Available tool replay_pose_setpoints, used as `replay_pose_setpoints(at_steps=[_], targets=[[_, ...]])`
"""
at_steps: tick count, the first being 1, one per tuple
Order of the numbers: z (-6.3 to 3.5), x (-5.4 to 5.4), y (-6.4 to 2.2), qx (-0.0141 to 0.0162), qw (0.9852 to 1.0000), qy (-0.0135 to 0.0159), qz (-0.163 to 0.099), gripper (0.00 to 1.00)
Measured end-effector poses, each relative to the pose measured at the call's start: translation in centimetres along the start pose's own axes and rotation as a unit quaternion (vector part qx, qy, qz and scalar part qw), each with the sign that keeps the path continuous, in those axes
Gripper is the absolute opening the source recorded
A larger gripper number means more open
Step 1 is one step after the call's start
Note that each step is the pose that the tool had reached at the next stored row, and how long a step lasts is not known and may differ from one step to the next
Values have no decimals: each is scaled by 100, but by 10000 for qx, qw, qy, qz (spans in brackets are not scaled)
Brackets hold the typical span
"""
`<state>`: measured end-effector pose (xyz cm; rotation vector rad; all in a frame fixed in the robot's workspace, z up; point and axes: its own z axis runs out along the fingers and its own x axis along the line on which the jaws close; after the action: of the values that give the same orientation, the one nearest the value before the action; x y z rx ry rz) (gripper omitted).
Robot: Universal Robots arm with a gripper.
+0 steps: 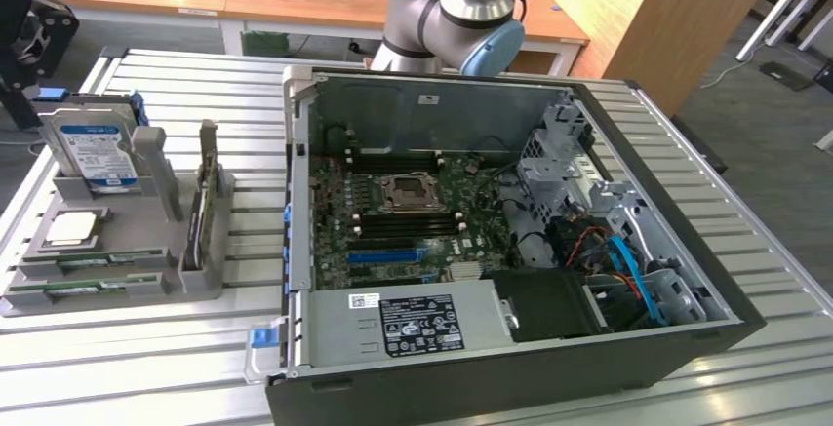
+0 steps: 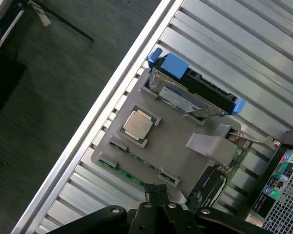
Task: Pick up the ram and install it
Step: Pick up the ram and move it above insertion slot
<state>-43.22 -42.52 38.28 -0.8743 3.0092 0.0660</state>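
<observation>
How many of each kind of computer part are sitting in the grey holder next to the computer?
In the grey holder:
hard drive: 1
processor chip: 1
ram sticks, standing on their long edges: 2
upright card, seen edge-on, kind unclear: 1
Total: 5

Ribbed metal table (image 1: 131,367), matt grey plastic holder (image 1: 195,285)

An open computer case (image 1: 430,104) sits beside a grey holder (image 1: 151,168) — hard drive (image 1: 94,153) upright, processor (image 1: 74,228) flat.
</observation>
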Motion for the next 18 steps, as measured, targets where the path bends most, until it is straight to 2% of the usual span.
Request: replay_pose_setpoints(at_steps=[5, 9, 14, 18], targets=[[0, 0, 0, 3, 9990, 25, -457, 11], [0, 0, 0, 6, 9966, 46, -821, 11], [0, 0, 0, 10, 9919, 71, -1270, 11], [0, 0, 0, 14, 9865, 92, -1633, 11]])
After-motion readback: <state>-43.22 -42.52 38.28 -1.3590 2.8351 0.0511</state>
